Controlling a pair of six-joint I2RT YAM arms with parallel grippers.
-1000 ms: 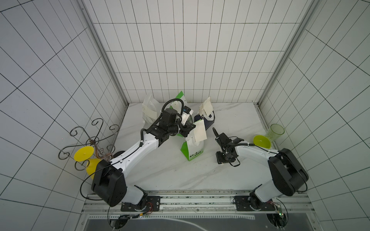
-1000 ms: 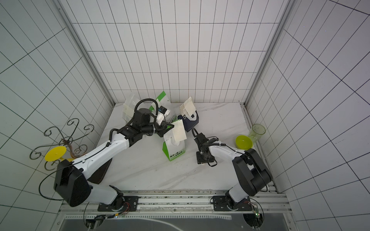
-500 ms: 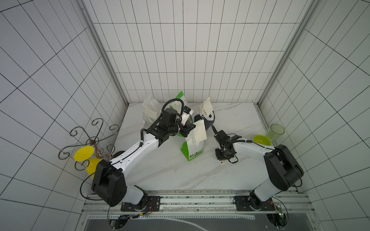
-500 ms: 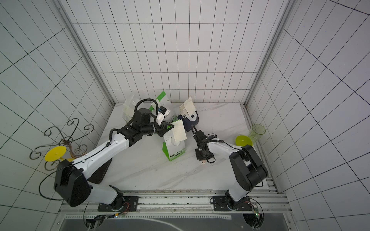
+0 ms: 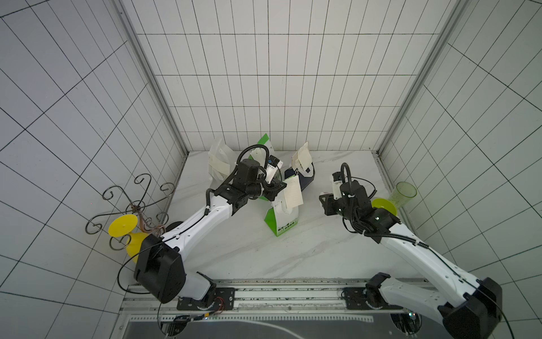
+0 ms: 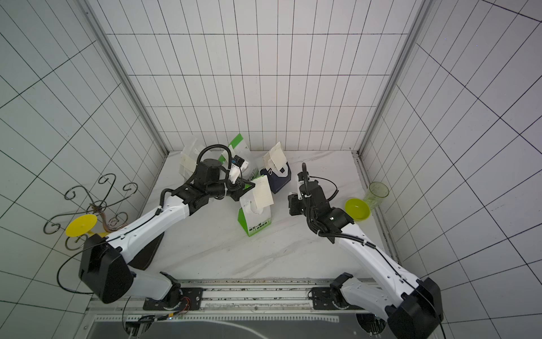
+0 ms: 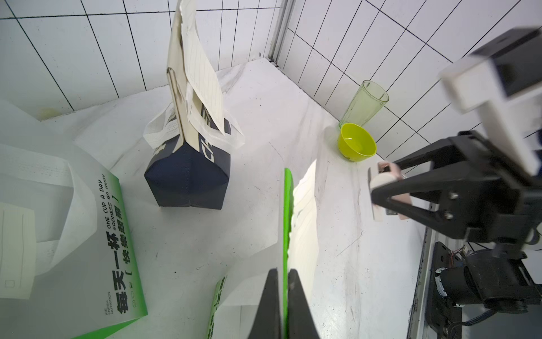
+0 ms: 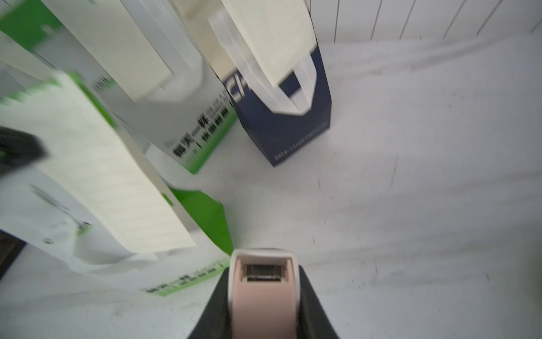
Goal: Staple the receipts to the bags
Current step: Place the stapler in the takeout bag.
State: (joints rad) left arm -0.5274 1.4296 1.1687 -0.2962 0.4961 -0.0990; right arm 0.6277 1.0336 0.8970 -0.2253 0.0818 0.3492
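A green-and-white bag (image 5: 281, 218) stands mid-table with a cream receipt (image 5: 293, 195) laid against its top. My left gripper (image 7: 283, 271) is shut on that bag's green top edge (image 7: 288, 205), the receipt (image 7: 305, 211) just beside it. To the right and clear of the bag, my right gripper (image 8: 264, 271) is shut on a pink-and-white stapler (image 8: 264, 281), held above the table. Behind stand a navy bag (image 5: 303, 179) bearing a receipt (image 7: 202, 82), a second green-and-white bag (image 7: 117, 234) and a white bag (image 5: 218, 163).
A yellow-green bowl (image 5: 384, 205) and a translucent green cup (image 5: 404, 195) sit at the right wall, close to my right arm. A black wire stand (image 5: 135, 205) and yellow pieces (image 5: 123, 229) are at the left. Tiled walls close in three sides.
My right gripper closed on the stapler low at the table and has risen with it, ending a little farther back. The left arm and the bags have not moved.
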